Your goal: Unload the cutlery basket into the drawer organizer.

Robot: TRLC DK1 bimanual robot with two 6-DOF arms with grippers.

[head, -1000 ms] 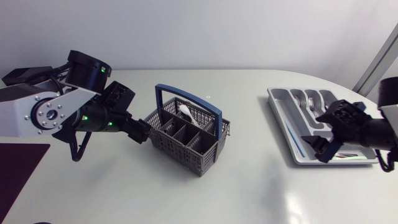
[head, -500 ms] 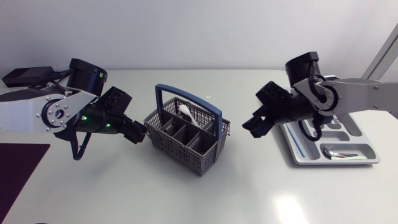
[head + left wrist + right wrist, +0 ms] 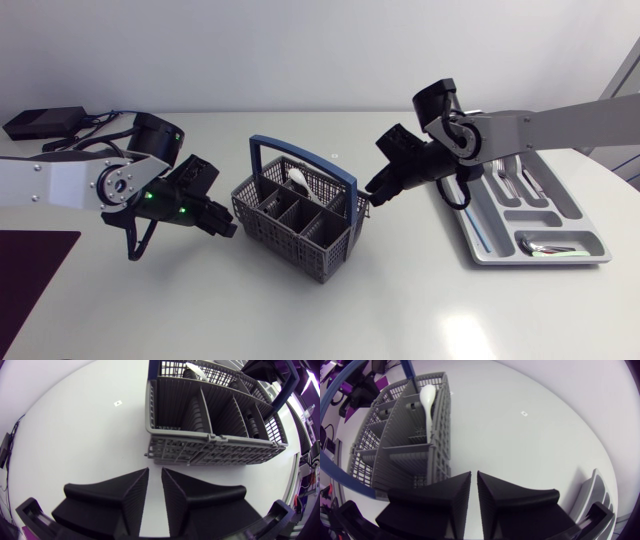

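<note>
Two containers on the white tabletop (image 3: pixel 300 320): a grey mesh basket (image 3: pixel 290 235) near the middle and a grey organizer (image 3: pixel 470 238) well apart from it, toward the right edge.

In the basket, one white spoon (image 3: pixel 297 180), standing in a far compartment under the blue handle (image 3: pixel 330 175). In the organizer, forks (image 3: pixel 503 178) lying along the far slots, and a silver piece (image 3: pixel 545 247) lying across the nearest slot (too small to tell what kind).

Plain matte white all over, with one small sticker (image 3: pixel 333 153) just behind the basket.

Spoon roughly upright, bowl end up, stem down into its compartment, leaning a little against the divider. Basket set askew, long axis running from far left to near right, handle arching along that same line. Organizer likewise askew, its long slots running from far left to near right.

Left pincer (image 3: pixel 226 228) low over the tabletop, just beside the basket's near long side wall and pointing at it, fingers drawn together to a thin slit, gripping nothing. Right pincer (image 3: pixel 373 194) near the basket's far right corner, close to the handle's end, also closed with only a narrow gap and holding nothing.
</note>
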